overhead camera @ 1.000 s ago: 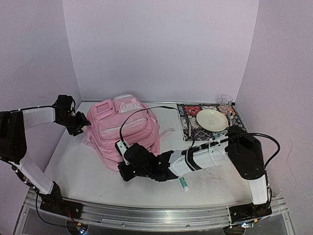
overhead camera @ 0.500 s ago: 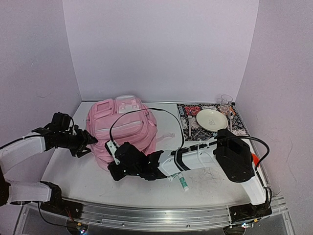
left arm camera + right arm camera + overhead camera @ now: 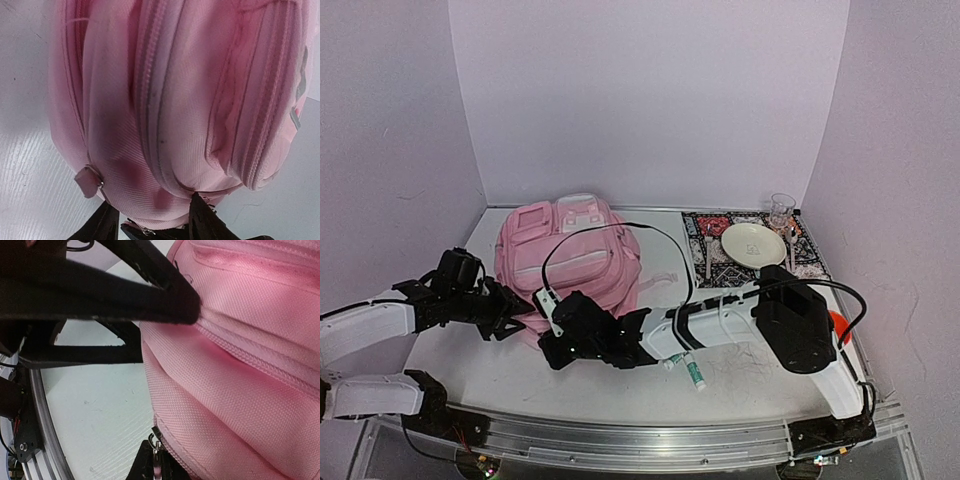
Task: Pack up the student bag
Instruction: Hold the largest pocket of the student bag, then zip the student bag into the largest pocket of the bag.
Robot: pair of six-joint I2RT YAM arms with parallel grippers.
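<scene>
The student bag (image 3: 570, 255), a soft pink backpack with zipped front pockets, lies flat on the white desk (image 3: 470, 360) left of centre, its top towards the back wall and its bottom end towards the arms. Both arms reach in to that near bottom end, and the right arm lies low across the desk.

The left end effector (image 3: 508, 318) sits at the bag's near left corner. In the left wrist view its two black fingers (image 3: 200, 215) stand apart, released, with the tips against the bulging bottom seam. Whether any fabric is pinched between them cannot be told. A pink pull tab (image 3: 87, 181) on a metal ring hangs from the side seam just above the left finger.

The right end effector (image 3: 548, 345) is just beside the left one at the same edge. Its wrist view shows it clenched, grasping a small zipper pull (image 3: 158, 454) at the bag's lower rim.

A white-and-green tube (image 3: 694, 373) lies on the desk beside the right forearm. At the back right a patterned placemat (image 3: 715, 268) carries a pale plate (image 3: 753, 245), with a clear glass (image 3: 781, 210) at its far corner. An orange object (image 3: 838, 325) shows partly behind the right arm
</scene>
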